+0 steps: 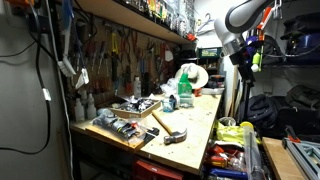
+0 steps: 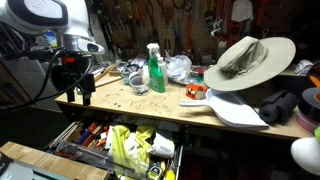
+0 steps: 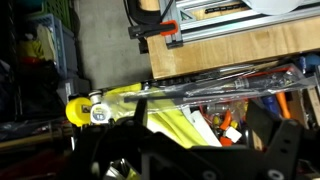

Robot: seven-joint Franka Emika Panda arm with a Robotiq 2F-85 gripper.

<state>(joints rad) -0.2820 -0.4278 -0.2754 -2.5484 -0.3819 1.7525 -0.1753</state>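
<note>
Closest to the viewer, an open drawer [image 2: 66, 148] projects from under the workbench [image 2: 150, 106]. It is packed with hand tools and a yellow-green bundle [image 2: 126, 148]. Above the drawer end farthest from the hat, the gripper [image 2: 80, 96] hangs just off the bench corner and touches nothing. Its fingers stand spread apart and hold nothing. A green spray bottle [image 2: 154, 70] stands upright near the middle of the bench. A wide-brimmed hat [image 2: 248, 58] rests well apart from the bottle. The wrist view looks down into the drawer.
</note>
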